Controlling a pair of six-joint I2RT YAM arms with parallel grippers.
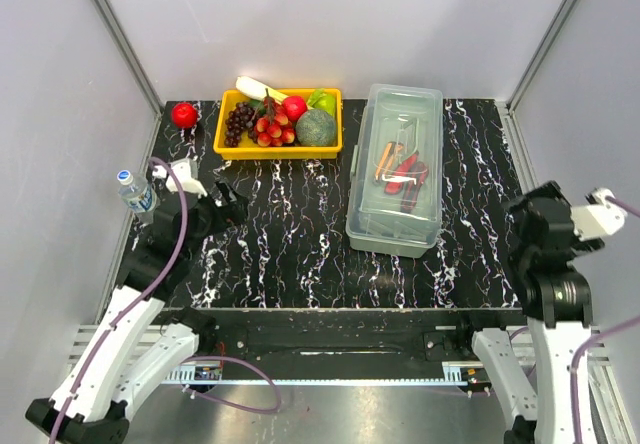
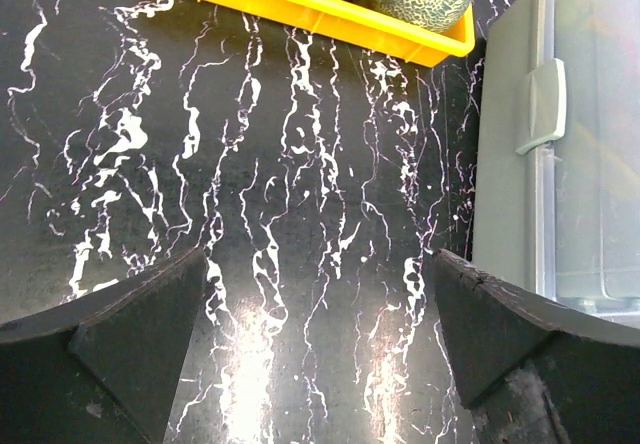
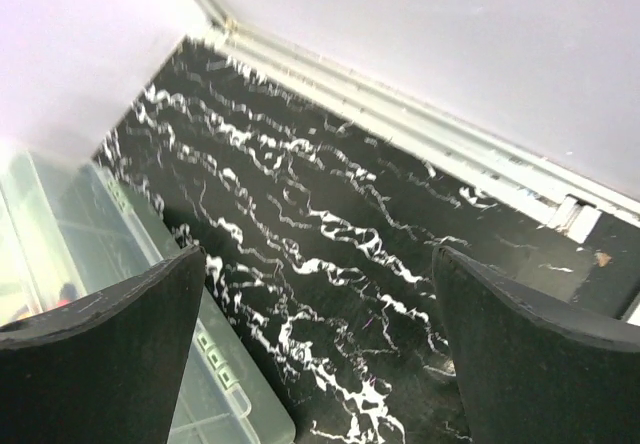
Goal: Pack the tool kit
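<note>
Closest to you, at the near edge of the table (image 1: pixel 290 234), stand the two arm bases. Your left pincer (image 1: pixel 230 202) hovers over the left side of the table, not far from the left edge. Its wrist view shows the left pincer (image 2: pixel 320 304) spread wide, with only black marbled tabletop between the fingers (image 2: pixel 140 334). Your right pincer (image 1: pixel 535 216) hangs at the right edge, towards the near side. Its own camera also shows it parted and holding nothing (image 3: pixel 320 304).

You find the toolbox (image 1: pixel 395 169) on the right half of the table. Its short end is close to the far edge and its long side runs towards you. The clear lid lies down over it, and through it you can see red- and orange-handled tools (image 1: pixel 402 172) in the middle of the box. From the left pincer the toolbox (image 2: pixel 560 164) sits well apart to the right, with its side latch (image 2: pixel 543 104) facing that pincer. From the right pincer the toolbox (image 3: pixel 120 254) lies to the left, near but not touching.

Just left of the box at the far edge sits a yellow tray (image 1: pixel 280 150) of fruit. A red apple (image 1: pixel 184 115) lies in the far left corner, and a water bottle (image 1: pixel 133 191) stands at the left edge.
</note>
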